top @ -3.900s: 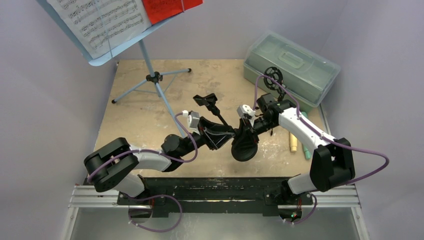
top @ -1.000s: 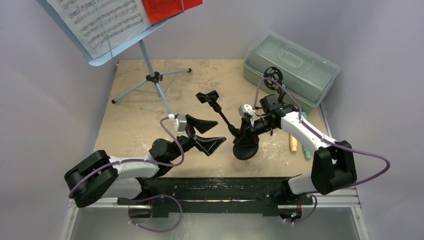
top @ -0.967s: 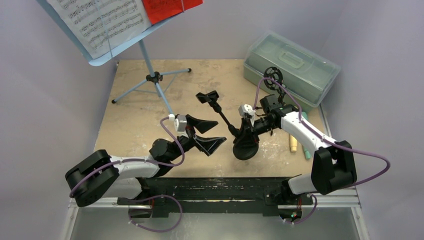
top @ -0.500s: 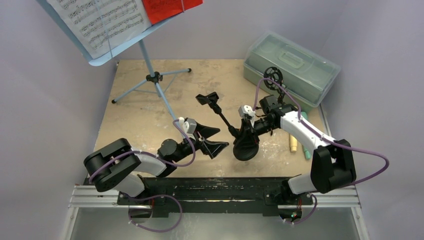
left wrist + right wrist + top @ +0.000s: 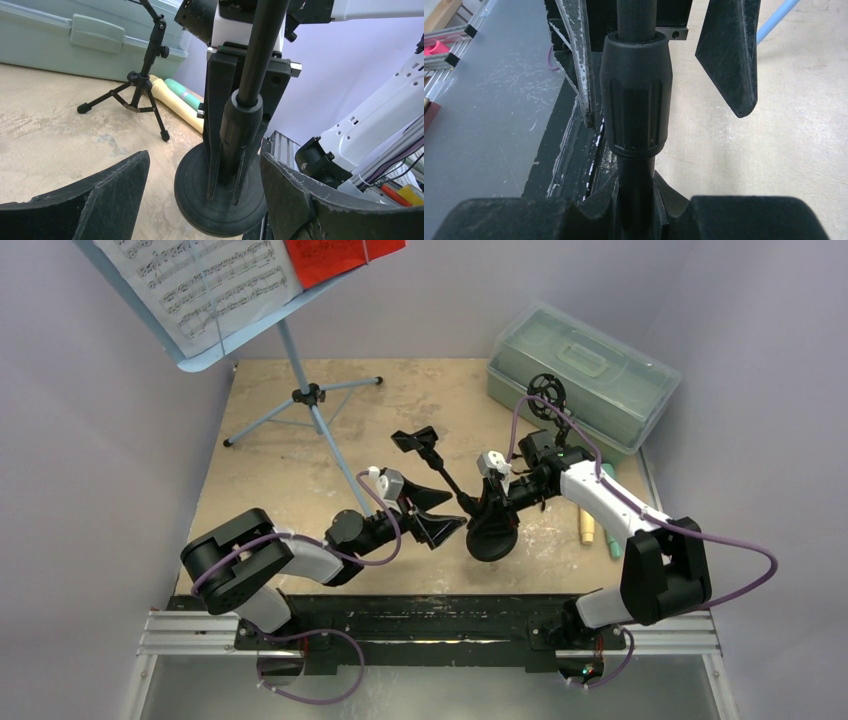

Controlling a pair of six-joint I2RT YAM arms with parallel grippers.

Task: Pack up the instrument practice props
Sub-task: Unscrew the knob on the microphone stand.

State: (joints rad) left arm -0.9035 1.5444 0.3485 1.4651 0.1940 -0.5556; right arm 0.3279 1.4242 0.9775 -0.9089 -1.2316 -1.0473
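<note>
Risk sits closest in, just past the arms' bases, where both grippers crowd one black mic stand [image 5: 489, 537]. Left gripper [image 5: 448, 508] has its jaws wide apart and holds nothing, with one finger [image 5: 100, 200] on each side of the stand's pole. Right gripper [image 5: 492, 502] is clamped on the stand's pole beside the ribbed collar [image 5: 636, 100] and carries the stand tilted, clip end toward the far left. Whether the base rim touches the table [image 5: 270, 480] I cannot tell. If the left jaws close here, they may pinch the right gripper's fingers along with the pole. They could also twist the stand out of that single hold and drop it. Farther right, the cream microphone [image 5: 587, 525] and teal microphone [image 5: 611, 540] lie side by side. Beyond them a small tripod holder [image 5: 545, 392] stands just beside the lidded case [image 5: 600, 370], so nothing looks packed yet. Farthest off, the music stand [image 5: 300, 390] is upright, with a white page [image 5: 190, 280] and a red page [image 5: 330, 255] on it.
</note>
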